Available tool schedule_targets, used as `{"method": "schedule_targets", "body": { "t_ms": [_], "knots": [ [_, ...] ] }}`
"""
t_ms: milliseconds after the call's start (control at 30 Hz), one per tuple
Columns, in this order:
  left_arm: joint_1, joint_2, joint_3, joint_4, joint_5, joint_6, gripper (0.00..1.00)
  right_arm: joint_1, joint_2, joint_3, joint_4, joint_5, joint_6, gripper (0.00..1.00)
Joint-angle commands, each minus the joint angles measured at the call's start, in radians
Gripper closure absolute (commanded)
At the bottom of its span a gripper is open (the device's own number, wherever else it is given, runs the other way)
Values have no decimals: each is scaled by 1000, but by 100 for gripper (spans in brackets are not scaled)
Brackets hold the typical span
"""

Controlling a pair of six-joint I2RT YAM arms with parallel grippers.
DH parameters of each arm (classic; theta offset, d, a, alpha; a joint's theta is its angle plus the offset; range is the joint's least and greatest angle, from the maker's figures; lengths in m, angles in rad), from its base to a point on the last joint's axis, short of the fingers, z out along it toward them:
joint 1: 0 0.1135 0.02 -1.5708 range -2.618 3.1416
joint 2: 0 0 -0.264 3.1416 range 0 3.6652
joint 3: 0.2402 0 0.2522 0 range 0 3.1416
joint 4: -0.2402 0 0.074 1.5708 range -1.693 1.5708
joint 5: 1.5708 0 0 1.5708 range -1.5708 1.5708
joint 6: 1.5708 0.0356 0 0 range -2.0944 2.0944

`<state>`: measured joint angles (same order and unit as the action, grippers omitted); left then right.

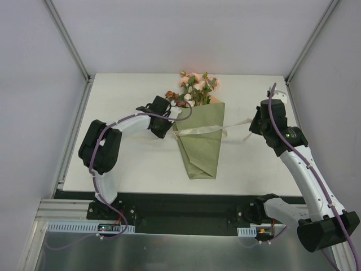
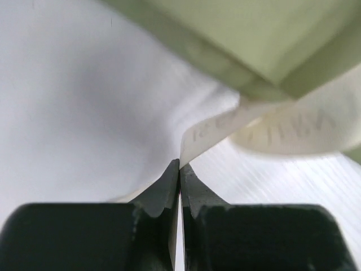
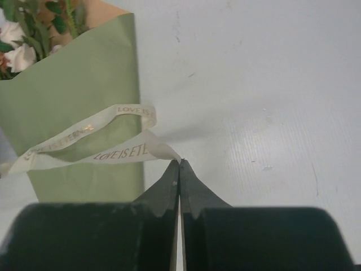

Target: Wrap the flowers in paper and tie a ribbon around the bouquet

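I read gold print on the ribbon (image 3: 121,151) lying across the green paper (image 3: 84,79). The nearer strand says "LOVE IS ETE" and then runs out; the farther strand shows "LOVE IS" at its right end. Lettering in my left wrist view is too blurred to read.

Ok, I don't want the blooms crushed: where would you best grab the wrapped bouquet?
Probably the narrow lower end of the paper cone, below the ribbon, coming from above and pinching across its width. It lies flat, tapering toward the near side, and the flowers stick out the far end.
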<state>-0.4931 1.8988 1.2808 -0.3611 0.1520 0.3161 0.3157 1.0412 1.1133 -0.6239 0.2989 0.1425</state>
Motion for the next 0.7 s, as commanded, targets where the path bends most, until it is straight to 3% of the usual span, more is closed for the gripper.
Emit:
{"method": "schedule_targets", "body": {
  "t_ms": [0, 100, 233, 267, 433, 667],
  "knots": [
    [4, -245, -105, -85, -19, -306, 100, -36, -23, -20, -56, 134, 77, 100],
    [5, -407, -205, -87, -32, -423, 100, -72, 9, -29, -60, 120, 91, 100],
    [10, -565, -224, -87, 49, -483, 100, -109, 72, -4, -60, 86, 86, 99],
    [10, -581, -210, -82, 146, -485, 100, -119, 91, 6, -59, 82, 83, 100],
    [10, -592, -158, -65, 360, -537, 100, -177, 152, 25, -56, 69, 84, 100],
    [21, -632, -202, -53, 261, -607, 100, -343, 338, 49, -36, 11, 97, 100]
  ]
}}
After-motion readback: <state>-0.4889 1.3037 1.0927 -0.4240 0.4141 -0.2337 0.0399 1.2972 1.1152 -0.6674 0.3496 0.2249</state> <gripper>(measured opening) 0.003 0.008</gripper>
